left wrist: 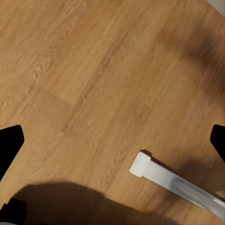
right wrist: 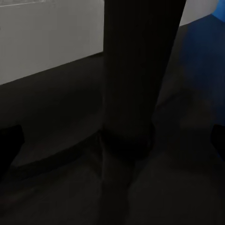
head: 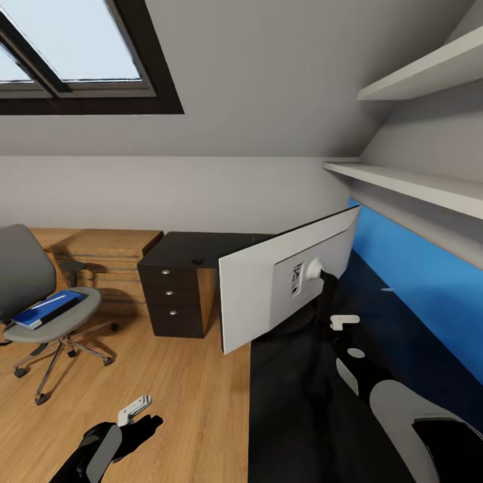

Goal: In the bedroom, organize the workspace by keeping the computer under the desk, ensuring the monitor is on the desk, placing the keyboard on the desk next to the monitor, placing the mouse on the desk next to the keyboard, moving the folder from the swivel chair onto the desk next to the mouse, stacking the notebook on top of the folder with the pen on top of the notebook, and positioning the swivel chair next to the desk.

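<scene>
The monitor (head: pixel 268 295) stands on the black desk (head: pixel 295 416) with its pale back toward me, tilted across the desk's left edge. My right gripper (head: pixel 341 327) is open at the monitor's dark stand (right wrist: pixel 136 70), its fingertips (right wrist: pixel 10 145) spread on either side. My left gripper (head: pixel 136 409) hangs open over the wood floor (left wrist: pixel 93 70). The grey swivel chair (head: pixel 30 282) stands at the left, apart from the desk. The blue folder (head: pixel 47 310) lies on its seat with a thin white strip on it. Computer, keyboard and mouse are out of view.
A black drawer unit (head: pixel 171 295) sits under the desk's far end, with low oak shelving (head: pixel 100 251) behind the chair. A blue wall panel (head: pixel 416 288) and white shelves (head: pixel 416 184) line the right. A white bar (left wrist: pixel 159 176) lies over the floor near the left gripper.
</scene>
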{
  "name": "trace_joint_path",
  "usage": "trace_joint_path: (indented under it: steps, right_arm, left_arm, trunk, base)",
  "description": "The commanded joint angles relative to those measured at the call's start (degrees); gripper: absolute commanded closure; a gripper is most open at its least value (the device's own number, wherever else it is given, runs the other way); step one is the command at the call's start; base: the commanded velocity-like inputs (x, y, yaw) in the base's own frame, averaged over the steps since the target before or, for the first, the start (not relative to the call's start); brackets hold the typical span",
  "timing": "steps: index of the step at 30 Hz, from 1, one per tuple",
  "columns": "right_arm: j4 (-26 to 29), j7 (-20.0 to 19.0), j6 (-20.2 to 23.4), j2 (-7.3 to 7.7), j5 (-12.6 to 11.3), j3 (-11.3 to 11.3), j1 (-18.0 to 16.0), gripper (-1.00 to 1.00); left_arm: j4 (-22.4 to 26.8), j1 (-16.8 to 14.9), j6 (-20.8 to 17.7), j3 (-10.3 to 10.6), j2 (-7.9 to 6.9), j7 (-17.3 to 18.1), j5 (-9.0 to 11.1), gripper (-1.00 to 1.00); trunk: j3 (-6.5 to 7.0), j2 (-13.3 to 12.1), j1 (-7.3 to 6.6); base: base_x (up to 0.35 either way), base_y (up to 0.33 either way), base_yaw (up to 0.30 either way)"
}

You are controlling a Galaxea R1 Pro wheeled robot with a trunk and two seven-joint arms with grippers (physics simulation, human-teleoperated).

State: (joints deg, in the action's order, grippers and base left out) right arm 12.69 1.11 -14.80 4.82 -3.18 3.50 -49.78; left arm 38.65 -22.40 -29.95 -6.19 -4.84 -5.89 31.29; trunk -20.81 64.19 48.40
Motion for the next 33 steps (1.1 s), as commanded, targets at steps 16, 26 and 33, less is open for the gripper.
trace_joint_path:
  steps: [16, 26, 33]
  right_arm:
    - [0.1, 0.4, -0.6, 0.1, -0.3, 0.4, -0.1, -1.0]
    - [0.0, 0.4, -1.1, 0.15, -0.3, 0.4, -0.1, -1.0]
    - [0.0, 0.4, -1.1, 0.18, -0.3, 0.4, -0.1, -1.0]
  left_arm:
    - [0.1, 0.0, -0.3, 0.0, 0.01, -0.4, 0.6, -1.0]
    - [0.1, 0.0, -0.3, 0.0, 0.01, -0.4, 0.6, -1.0]
    - [0.1, 0.0, -0.3, 0.0, 0.07, -0.4, 0.6, -1.0]
  trunk:
    - [-0.07, 0.0, 0.0]
    - [-0.07, 0.0, 0.0]
    - [-0.07, 0.0, 0.0]
  base:
    - [0.0, 0.0, 0.0]
    - [0.0, 0.0, 0.0]
    - [0.0, 0.0, 0.0]
